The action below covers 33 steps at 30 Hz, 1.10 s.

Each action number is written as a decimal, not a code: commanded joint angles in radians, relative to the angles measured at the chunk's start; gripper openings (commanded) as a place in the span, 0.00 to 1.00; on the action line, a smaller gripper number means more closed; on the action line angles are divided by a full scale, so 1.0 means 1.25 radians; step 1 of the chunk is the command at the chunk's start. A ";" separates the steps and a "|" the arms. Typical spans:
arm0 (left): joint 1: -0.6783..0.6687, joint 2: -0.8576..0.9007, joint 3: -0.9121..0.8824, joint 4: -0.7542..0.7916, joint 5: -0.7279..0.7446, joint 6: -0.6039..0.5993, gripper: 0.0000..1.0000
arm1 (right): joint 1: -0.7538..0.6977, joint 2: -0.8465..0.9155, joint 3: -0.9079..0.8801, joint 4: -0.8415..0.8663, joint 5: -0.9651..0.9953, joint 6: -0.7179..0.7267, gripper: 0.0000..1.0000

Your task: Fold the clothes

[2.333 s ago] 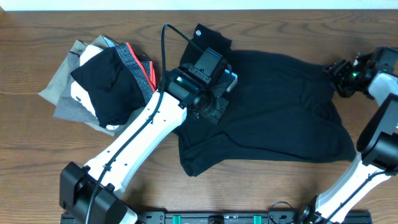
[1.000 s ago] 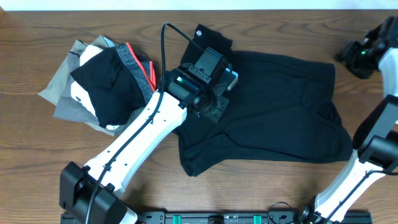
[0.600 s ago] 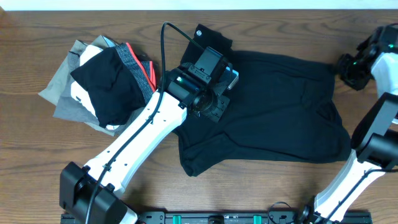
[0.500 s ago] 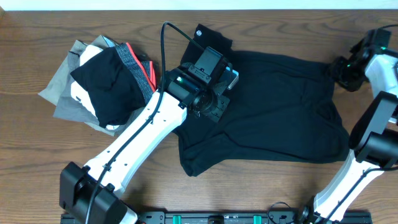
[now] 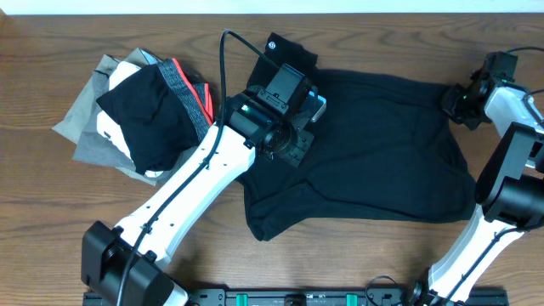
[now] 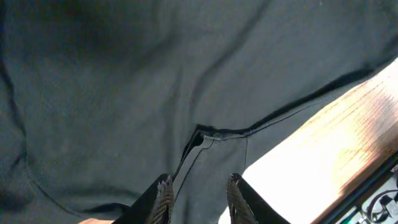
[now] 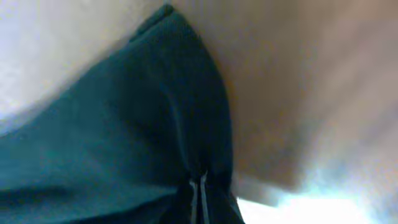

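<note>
The clothes, a black shirt (image 5: 374, 153), lie spread across the wooden table, with a small round white logo (image 5: 272, 45) at the far left end. My left gripper (image 5: 311, 109) hovers high over the shirt's upper left part. In the left wrist view its fingers (image 6: 165, 199) stand apart over flat cloth (image 6: 124, 81) and a hem, gripping nothing. My right gripper (image 5: 450, 102) is at the shirt's far right corner. In the right wrist view it (image 7: 199, 194) is shut, with a ridge of the shirt (image 7: 124, 137) drawn up into the pinched fingertips.
A pile of other garments (image 5: 144, 110), grey, black, white and red-trimmed, lies at the left of the table (image 5: 382, 255). Bare wood shows beside the shirt's hem (image 6: 323, 143) and past its right corner (image 7: 298, 81). A black cable (image 5: 225, 59) loops above the left arm.
My right gripper moved a little way off to the right, then back to the shirt's right corner and closed on the cloth. The left arm and the shirt's left side have not moved.
</note>
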 commanded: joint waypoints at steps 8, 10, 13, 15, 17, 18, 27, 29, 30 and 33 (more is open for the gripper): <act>0.000 -0.004 0.011 -0.002 -0.030 0.007 0.32 | -0.009 0.001 0.044 0.353 -0.205 0.051 0.01; 0.000 -0.004 0.011 -0.002 -0.030 0.008 0.32 | -0.009 0.001 0.049 0.379 -0.201 0.050 0.10; 0.000 -0.004 0.011 -0.002 -0.030 0.008 0.32 | -0.011 0.001 0.049 0.343 -0.201 0.050 0.59; 0.000 -0.004 0.011 -0.002 -0.030 0.007 0.32 | -0.018 0.001 0.049 0.289 -0.200 0.049 0.66; 0.000 -0.004 0.011 -0.003 -0.030 0.007 0.32 | -0.032 0.000 0.049 0.222 -0.199 0.048 0.67; 0.000 -0.004 0.011 -0.004 -0.030 0.007 0.32 | -0.041 -0.001 0.049 0.180 -0.199 0.039 0.66; 0.004 -0.021 0.018 -0.030 -0.037 0.007 0.36 | -0.117 -0.078 0.049 -0.157 -0.198 -0.169 0.66; 0.011 -0.045 0.032 -0.043 -0.052 0.004 0.36 | -0.128 -0.114 0.049 -0.218 -0.198 -0.201 0.69; 0.016 -0.061 0.040 -0.050 -0.055 0.004 0.36 | -0.133 -0.134 0.049 -0.247 -0.198 -0.215 0.70; 0.031 -0.125 0.063 -0.067 -0.043 0.003 0.56 | -0.141 -0.193 0.049 -0.306 -0.202 -0.217 0.72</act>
